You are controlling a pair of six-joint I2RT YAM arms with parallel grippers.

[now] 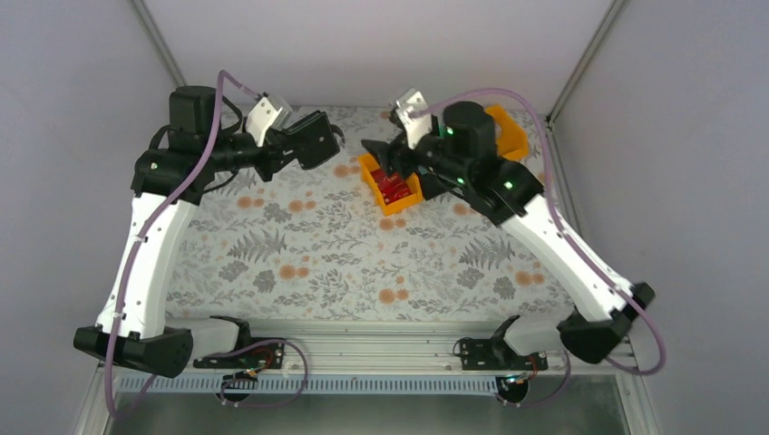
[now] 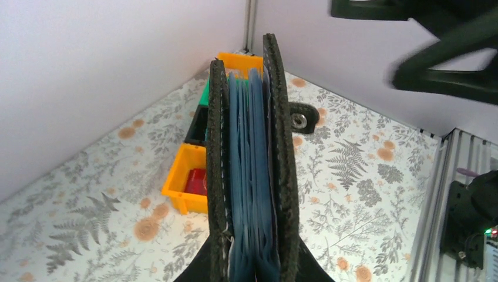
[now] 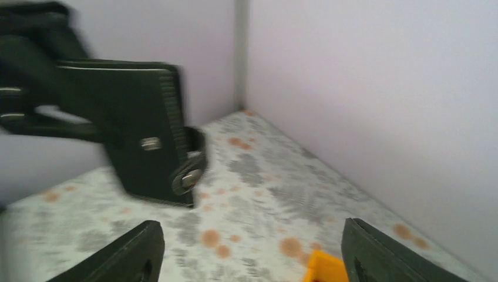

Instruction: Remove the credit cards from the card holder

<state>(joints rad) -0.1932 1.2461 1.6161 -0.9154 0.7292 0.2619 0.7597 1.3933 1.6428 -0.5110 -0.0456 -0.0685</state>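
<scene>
My left gripper [image 2: 252, 271] is shut on the black card holder [image 2: 276, 147] and holds it upright and edge-on, above the table. Between its two black covers stand several blue-grey credit cards [image 2: 249, 176], packed close. Its small black tab with a metal snap [image 2: 302, 118] sticks out to the right. From above, the card holder [image 1: 317, 134] sits at the tip of the left gripper [image 1: 295, 145]. My right gripper [image 3: 255, 258] is open wide and empty, a short way from the card holder [image 3: 141, 129]. From above, the right gripper [image 1: 388, 161] hangs over an orange bin.
An orange bin [image 1: 392, 186] holding red pieces stands at the back middle, with a second orange bin [image 1: 508, 127] behind the right arm. The left wrist view shows the orange bin [image 2: 187, 182], then a black bin [image 2: 197, 126] and a green one [image 2: 204, 94] behind it.
</scene>
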